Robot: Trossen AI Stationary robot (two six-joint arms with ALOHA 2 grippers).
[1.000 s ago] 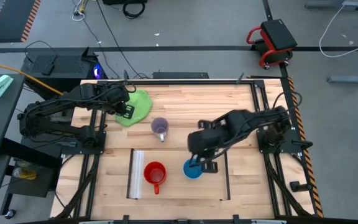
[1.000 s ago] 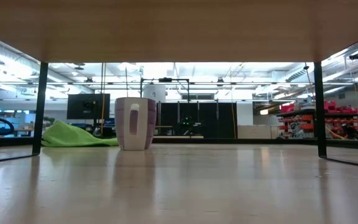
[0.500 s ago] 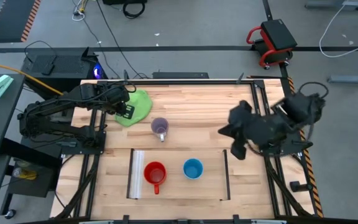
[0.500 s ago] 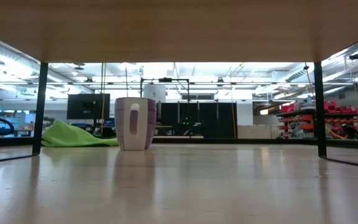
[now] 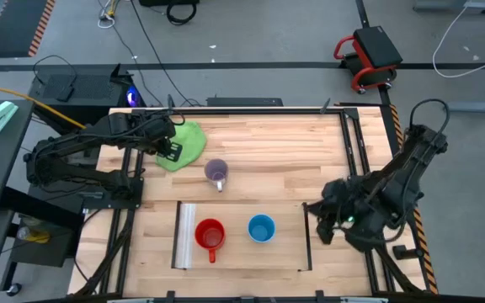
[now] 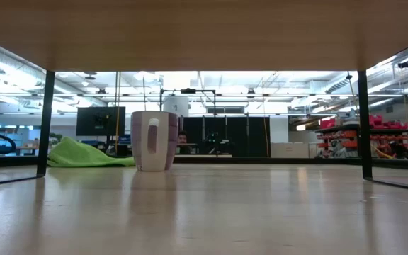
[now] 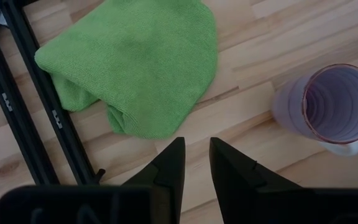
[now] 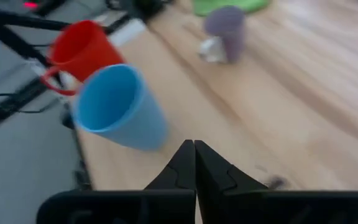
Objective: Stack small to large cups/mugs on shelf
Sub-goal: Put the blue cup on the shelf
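A: Status, near edge first?

B: Red mug (image 5: pixel 210 235) and blue mug (image 5: pixel 261 228) both sit upright on the shelf (image 5: pixel 241 256), side by side but apart. Red's handle points toward the near edge. Right pincer (image 5: pixel 326 229) is off the shelf's dark-bar end, beside the blue mug, touching nothing; the right wrist view shows its fingers pressed together, clenched on nothing.

A: Third one?

B: Purple mug (image 5: pixel 217 172) is upright on the counter (image 5: pixel 293 151), past the shelf, well apart from the other two. Green cloth (image 5: pixel 182 144) lies just behind it. Left pincer (image 5: pixel 172 150) hovers over the cloth's edge near the purple mug, fingers parted by a narrow gap, holding nothing.

A: Handling?

B: Rigid, small, probably light plastic, so little grip force is needed. The walls look smooth, so likely slippery under a side squeeze. They appear to differ in size, so a smaller one may drop into a larger one.

A: Grasp point?

B: One finger inside the rim, one outside, on the side away from the handle. That keeps the mug vertical for lowering. The handle looks too small for these fingers.
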